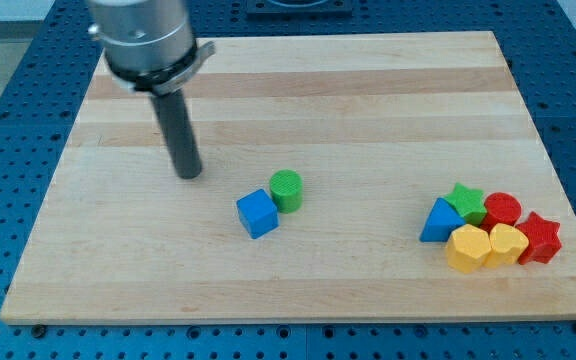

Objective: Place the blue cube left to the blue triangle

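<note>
The blue cube [257, 213] sits on the wooden board [348, 100], a little left of the view's centre, touching a green cylinder [286, 189] at its upper right. The blue triangle [437, 222] lies far off at the view's right, at the left edge of a cluster of blocks. My tip [189, 175] rests on the board to the upper left of the blue cube, a short gap away from it.
Next to the blue triangle are a green star [465, 200], a red cylinder [502, 209], a red star [539, 237] and two yellow blocks [467, 248] [507, 243]. The board's edges border a blue perforated table [8, 150].
</note>
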`<control>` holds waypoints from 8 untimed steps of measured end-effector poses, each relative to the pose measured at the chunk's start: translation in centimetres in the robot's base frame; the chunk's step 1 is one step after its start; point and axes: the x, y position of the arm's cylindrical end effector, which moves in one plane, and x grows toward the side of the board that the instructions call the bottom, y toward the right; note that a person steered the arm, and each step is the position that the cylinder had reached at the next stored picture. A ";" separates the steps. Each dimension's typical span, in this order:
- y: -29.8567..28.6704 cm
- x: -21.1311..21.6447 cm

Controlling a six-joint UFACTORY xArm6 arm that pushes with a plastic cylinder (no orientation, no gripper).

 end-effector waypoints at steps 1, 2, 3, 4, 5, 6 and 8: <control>-1.4 4.4; 5.3 4.6; 5.3 4.6; 6.7 5.9; 11.8 8.2; 14.2 8.6; 18.0 8.5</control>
